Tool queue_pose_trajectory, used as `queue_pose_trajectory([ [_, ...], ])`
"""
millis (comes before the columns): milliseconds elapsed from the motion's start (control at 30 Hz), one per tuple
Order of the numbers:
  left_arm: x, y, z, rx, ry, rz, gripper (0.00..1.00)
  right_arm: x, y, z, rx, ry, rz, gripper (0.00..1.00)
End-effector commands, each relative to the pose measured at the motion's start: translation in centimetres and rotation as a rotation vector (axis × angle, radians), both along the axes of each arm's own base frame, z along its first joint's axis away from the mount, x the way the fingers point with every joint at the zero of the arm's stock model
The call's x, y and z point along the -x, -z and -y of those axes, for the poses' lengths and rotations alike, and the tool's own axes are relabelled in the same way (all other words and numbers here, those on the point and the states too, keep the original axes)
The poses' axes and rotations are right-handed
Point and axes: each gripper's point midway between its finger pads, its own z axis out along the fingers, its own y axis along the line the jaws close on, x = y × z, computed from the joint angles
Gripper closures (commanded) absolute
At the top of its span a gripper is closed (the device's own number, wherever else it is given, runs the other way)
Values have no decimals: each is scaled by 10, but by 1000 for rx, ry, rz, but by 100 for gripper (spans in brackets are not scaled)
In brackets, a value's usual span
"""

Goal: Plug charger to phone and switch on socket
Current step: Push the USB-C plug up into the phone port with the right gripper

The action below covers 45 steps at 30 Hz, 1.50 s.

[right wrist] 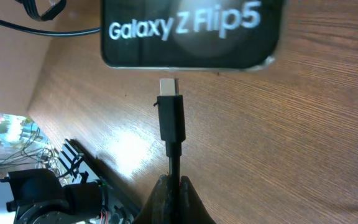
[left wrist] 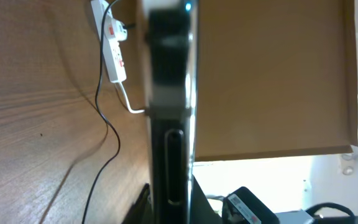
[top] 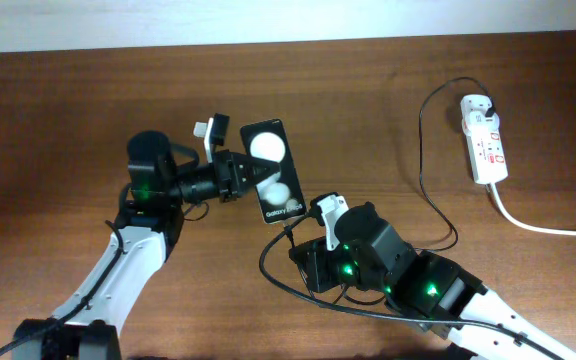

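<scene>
Right wrist: my right gripper (right wrist: 173, 190) clenched on charger (right wrist: 171, 121) just behind stiff tip; rest probably limp. Left gripper (top: 234, 180) grasping phone (top: 268, 172); rigid, likely slick.

A robotics lab — left arm (top: 133, 255) and right arm (top: 418, 285) over a wooden table (top: 48, 120).

Table (top: 58, 120): dark brown wood, grain showed plainly, with soft glare patches. Wall (top: 268, 18): pale strip ran along the far edge. Panel (left wrist: 272, 74): flat, tan, bright daylight past its edge.
</scene>
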Motion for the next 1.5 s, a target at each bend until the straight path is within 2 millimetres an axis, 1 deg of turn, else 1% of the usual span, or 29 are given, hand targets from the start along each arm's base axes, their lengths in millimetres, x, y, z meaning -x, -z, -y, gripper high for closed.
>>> queue_pose_trajectory([
  [0, 8, -15, -7, 28, 53, 35, 100, 1, -11, -5, -24, -17, 11, 96],
  [300, 3, -14, -8, 16, 27, 58, 100, 7, -16, -12, -62, -58, 1, 96],
  [467, 3, -14, -8, 15, 26, 61, 100, 5, -19, -13, -73, -57, 12, 96],
  [667, 5, -14, -8, 17, 34, 60, 100, -1, -18, -10, -60, -11, 19, 96],
  [967, 7, -14, -8, 21, 49, 60, 100, -4, -19, -10, -64, -2, 26, 96],
  [1100, 7, -14, -8, 21, 49, 59, 100, -8, -24, -15, -86, -2, 48, 96],
  [1167, 9, -15, -7, 24, 58, 59, 100, -12, -19, -17, -78, 1, 44, 96],
  [1233, 13, -16, -6, 31, 84, 58, 100, -20, -11, -15, -45, 37, 54, 96],
  [1267, 16, -16, -6, 35, 99, 59, 100, -26, -11, -13, -32, 64, 73, 96],
  [1300, 17, -17, -6, 37, 108, 58, 100, -29, -13, -12, -29, 69, 96, 96],
  [1400, 30, -20, -5, 46, 187, 140, 100, -38, -31, -21, -81, 52, 181, 96],
  [1467, 36, -21, -4, 56, 223, 156, 100, -41, -40, -24, -90, 24, 249, 96],
])
